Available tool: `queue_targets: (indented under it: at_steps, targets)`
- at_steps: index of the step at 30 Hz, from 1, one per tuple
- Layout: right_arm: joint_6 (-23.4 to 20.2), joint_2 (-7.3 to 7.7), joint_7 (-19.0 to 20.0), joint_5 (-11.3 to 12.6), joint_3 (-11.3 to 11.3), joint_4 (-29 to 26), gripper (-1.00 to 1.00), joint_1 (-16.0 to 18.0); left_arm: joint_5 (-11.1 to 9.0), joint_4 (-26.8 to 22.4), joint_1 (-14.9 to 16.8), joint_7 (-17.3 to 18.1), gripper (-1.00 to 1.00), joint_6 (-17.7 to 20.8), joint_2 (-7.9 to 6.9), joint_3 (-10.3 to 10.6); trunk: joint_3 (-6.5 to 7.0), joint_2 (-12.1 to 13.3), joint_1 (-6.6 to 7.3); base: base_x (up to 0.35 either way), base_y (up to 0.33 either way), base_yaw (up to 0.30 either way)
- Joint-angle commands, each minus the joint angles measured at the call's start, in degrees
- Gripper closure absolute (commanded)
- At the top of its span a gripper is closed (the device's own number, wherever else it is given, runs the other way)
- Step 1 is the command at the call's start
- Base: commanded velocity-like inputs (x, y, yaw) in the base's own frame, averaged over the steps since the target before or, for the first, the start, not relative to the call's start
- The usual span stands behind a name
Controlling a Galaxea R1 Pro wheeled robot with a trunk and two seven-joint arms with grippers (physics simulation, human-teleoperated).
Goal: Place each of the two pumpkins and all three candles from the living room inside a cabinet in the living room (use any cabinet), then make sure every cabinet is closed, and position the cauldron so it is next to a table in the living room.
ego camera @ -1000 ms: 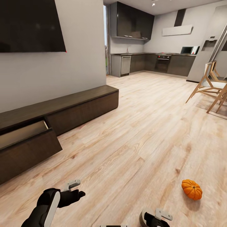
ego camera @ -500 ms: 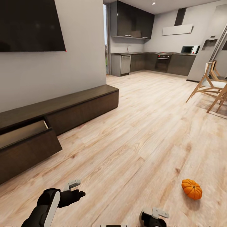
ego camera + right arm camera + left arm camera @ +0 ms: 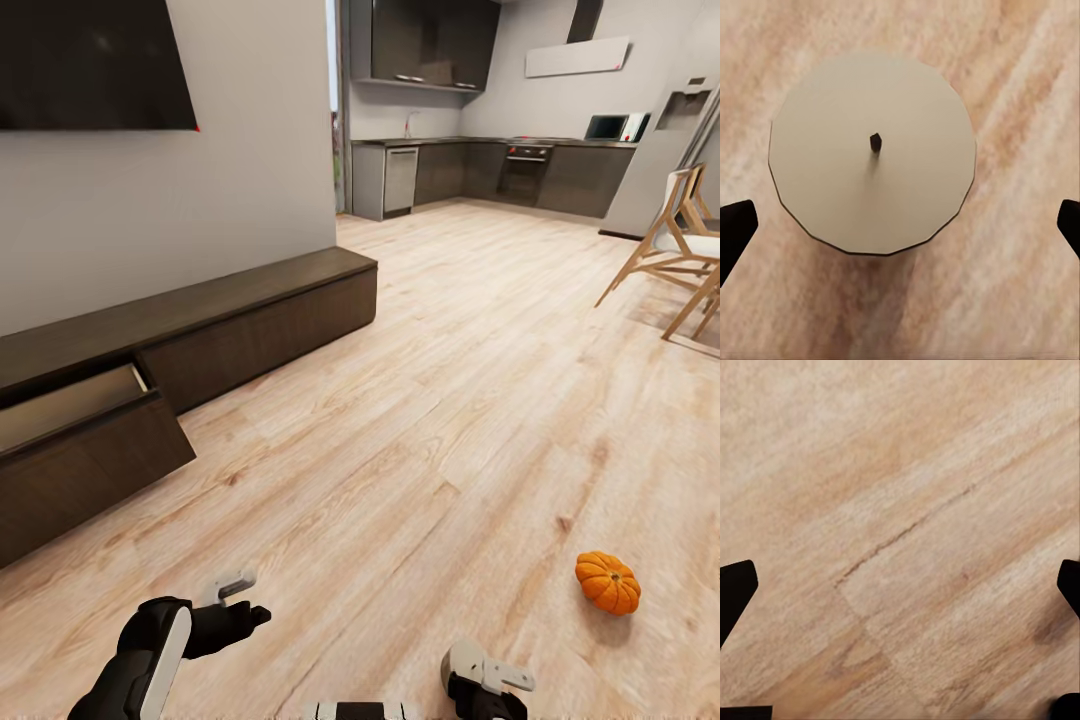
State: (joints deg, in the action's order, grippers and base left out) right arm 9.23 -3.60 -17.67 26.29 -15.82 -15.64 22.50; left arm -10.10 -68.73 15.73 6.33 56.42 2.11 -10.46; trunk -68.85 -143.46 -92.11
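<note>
Tilting down since the earlier frame, the head camera now shows more floor; the pumpkin (image 3: 608, 582) sits lower right, the cabinet (image 3: 200, 340) at left with a drawer ajar. Picking up a candle (image 3: 873, 152) seems in hand: the right gripper (image 3: 900, 225) hangs directly above it, fingers spread wide, needing descent. The left gripper (image 3: 900, 592), also wide, faces bare planks.

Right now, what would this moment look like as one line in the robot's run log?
right gripper: open, above candle on floor | left gripper: open, empty | pumpkin: on floor | cabinet: one drawer open
</note>
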Motion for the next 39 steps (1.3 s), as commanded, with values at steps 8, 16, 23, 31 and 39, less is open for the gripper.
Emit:
queue_targets:
  at_steps: [8, 16, 23, 31, 39]
  targets:
    - [-0.06, 0.00, 0.11, -0.01, -0.07, 0.00, -1.00, 0.00, -0.01, 0.00, 0.00, 0.00, -1.00, 0.00, -0.06, -0.06, -0.89, -0.06, -0.10, 0.000, 0.000, 0.000]
    - [-0.24, 0.00, 3.69, -0.06, -0.03, 0.00, -1.00, 0.00, -0.05, 0.00, 0.00, 0.07, -1.00, 0.02, -0.16, -0.23, -0.89, -0.06, -0.10, 0.000, 0.000, 0.000]
    - [-0.35, 0.08, 5.89, -0.09, -0.01, 0.00, -1.00, 0.00, -0.18, -0.17, 0.00, 0.16, -1.00, -0.50, -0.12, -0.26, -0.89, -0.06, -0.10, 0.060, 0.000, 0.000]
    - [-0.19, 0.09, 5.92, -0.06, 0.00, 0.02, -1.00, 0.00, -0.19, -0.18, 0.00, 0.18, -1.00, -0.67, 0.00, -0.12, -0.89, -0.06, -0.10, 0.059, -0.038, 0.000]
    - [-0.10, 0.09, 5.89, -0.01, 0.00, 0.08, -1.00, 0.00, -0.19, -0.18, 0.00, 0.18, -1.00, -0.70, 0.04, 0.10, -0.89, -0.06, -0.10, 0.062, -0.062, 0.000]
